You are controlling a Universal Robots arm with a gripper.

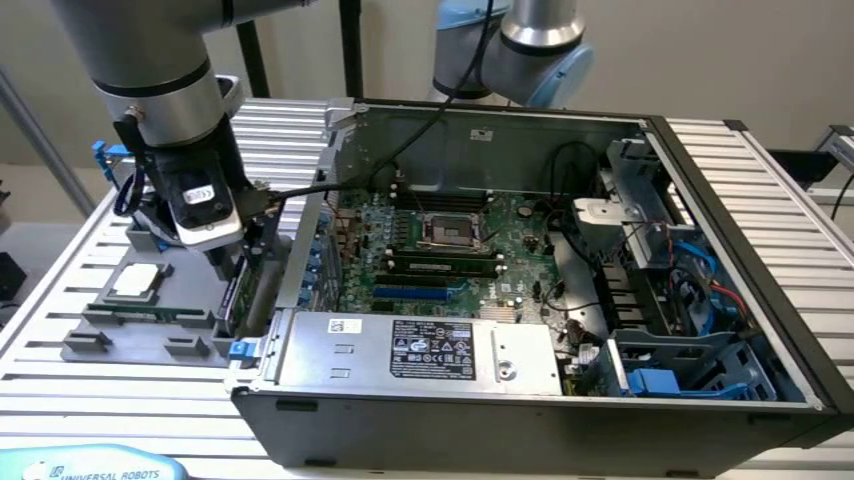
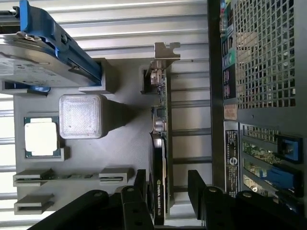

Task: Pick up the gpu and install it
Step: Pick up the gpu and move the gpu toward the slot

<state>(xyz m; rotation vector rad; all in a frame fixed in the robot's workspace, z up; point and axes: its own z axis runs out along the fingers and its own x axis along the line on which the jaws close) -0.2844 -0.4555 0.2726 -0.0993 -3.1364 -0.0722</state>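
Pick-up step, we judge: spread jaws straddle, not yet pinching, the thin black-and-green gpu card (image 2: 159, 163) standing on edge in a grey plastic tray (image 2: 127, 143) at nine o'clock of the open dark computer case (image 1: 534, 430); gripping calls for square closure.

The gpu (image 2: 158, 158) has a bright bare-metal end bracket. The tray (image 2: 127, 143) is matt grey plastic. The computer case (image 2: 268, 57) is perforated sheet metal. The table (image 2: 144, 19) is ribbed metal.
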